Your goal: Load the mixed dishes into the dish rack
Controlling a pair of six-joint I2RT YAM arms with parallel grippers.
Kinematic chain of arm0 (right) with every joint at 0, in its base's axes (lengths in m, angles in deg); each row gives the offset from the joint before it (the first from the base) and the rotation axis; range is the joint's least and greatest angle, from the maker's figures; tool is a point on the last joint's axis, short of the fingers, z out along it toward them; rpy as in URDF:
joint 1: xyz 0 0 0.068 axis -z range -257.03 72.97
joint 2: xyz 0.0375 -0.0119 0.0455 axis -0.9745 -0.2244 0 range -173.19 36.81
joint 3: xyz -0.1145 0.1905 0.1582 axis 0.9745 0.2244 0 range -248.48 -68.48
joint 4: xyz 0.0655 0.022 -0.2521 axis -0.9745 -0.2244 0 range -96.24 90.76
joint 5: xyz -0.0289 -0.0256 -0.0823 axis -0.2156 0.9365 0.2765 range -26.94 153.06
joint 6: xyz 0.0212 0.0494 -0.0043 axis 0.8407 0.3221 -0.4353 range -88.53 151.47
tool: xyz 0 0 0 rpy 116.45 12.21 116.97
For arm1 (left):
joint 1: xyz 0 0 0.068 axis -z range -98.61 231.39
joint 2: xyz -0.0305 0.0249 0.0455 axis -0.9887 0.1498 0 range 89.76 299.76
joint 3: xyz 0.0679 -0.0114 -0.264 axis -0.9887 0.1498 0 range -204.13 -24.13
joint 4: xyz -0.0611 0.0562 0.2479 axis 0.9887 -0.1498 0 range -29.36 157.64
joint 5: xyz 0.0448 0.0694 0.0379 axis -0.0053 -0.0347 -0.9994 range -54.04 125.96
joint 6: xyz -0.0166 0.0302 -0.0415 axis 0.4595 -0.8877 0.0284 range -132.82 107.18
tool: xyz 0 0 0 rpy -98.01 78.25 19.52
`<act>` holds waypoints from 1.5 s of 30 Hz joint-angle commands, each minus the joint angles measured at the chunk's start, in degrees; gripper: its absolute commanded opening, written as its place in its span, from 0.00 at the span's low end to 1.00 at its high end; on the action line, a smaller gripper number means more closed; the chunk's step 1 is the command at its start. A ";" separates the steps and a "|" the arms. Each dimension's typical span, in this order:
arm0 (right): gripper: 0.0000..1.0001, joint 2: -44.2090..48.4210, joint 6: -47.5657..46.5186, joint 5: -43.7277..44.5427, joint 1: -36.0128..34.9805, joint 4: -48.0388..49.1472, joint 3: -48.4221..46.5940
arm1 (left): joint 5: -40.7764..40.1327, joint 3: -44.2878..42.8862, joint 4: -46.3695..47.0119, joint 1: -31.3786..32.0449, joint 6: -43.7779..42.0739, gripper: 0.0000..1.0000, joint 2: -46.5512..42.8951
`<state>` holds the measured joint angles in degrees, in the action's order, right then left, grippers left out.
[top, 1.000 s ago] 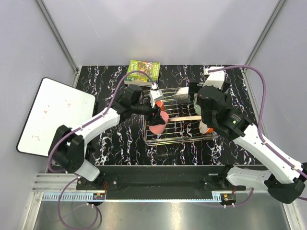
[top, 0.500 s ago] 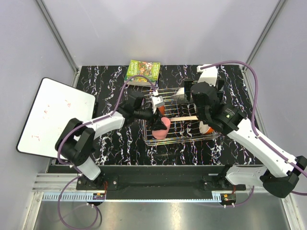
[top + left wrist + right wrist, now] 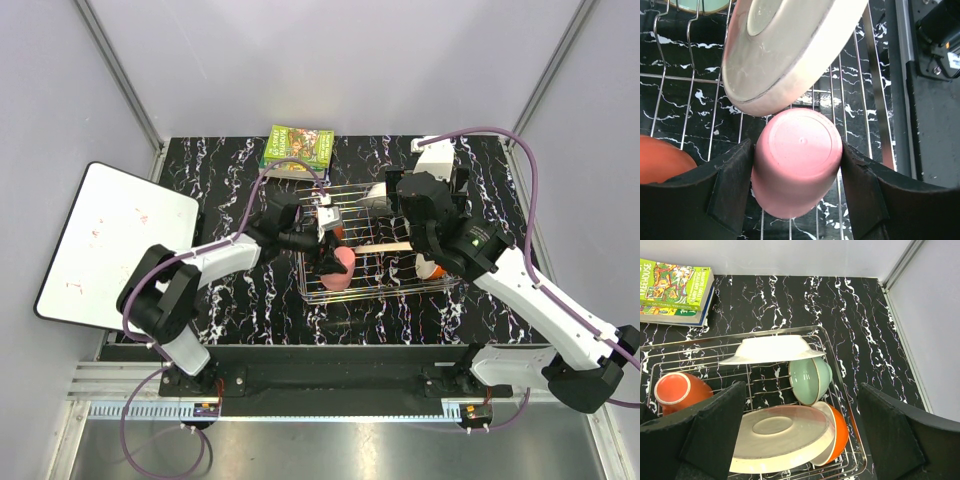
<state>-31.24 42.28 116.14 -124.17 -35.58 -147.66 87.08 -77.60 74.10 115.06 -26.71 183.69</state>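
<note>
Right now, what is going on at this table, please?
Two robot arms are loading dishes into a wire rack. The left gripper is closed on a pink cup and holds it low over the bars at the rack's near left side. The right gripper hangs open above the rack, holding nothing. Already in the rack are a white plate, a green bowl, a large cream plate, an orange bowl and another cup.
</note>
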 commanded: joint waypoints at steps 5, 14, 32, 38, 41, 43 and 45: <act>1.00 1.25 1.84 2.29 -0.24 -0.75 -0.80 | -4.00 4.87 -5.13 -0.27 -7.64 0.38 -0.94; 1.00 1.08 2.90 2.11 -0.24 -2.25 -0.63 | -5.14 4.52 -11.20 -1.41 -9.14 0.99 -5.42; 1.00 3.36 4.04 -2.62 -0.24 -2.16 4.20 | -10.49 -6.54 -25.68 -2.03 -4.84 0.99 -13.59; 1.00 3.98 6.24 -10.36 -0.24 -4.62 4.91 | -23.65 -20.08 -42.37 -2.03 -6.93 0.99 -15.88; 1.00 4.50 7.12 -13.08 -0.24 -5.67 4.21 | -27.90 -21.76 -45.99 -3.26 -7.82 0.99 -18.42; 1.00 5.64 7.73 -15.46 -0.24 -5.76 4.29 | -28.08 -22.72 -48.11 -4.83 -7.47 0.99 -20.10; 1.00 7.13 8.17 -17.65 -0.24 -4.89 5.25 | -27.74 -24.30 -52.06 -5.98 -7.29 0.99 -20.72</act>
<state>-27.81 48.12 103.75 -124.17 -41.22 -142.70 63.78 -98.56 31.83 111.47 -33.49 165.13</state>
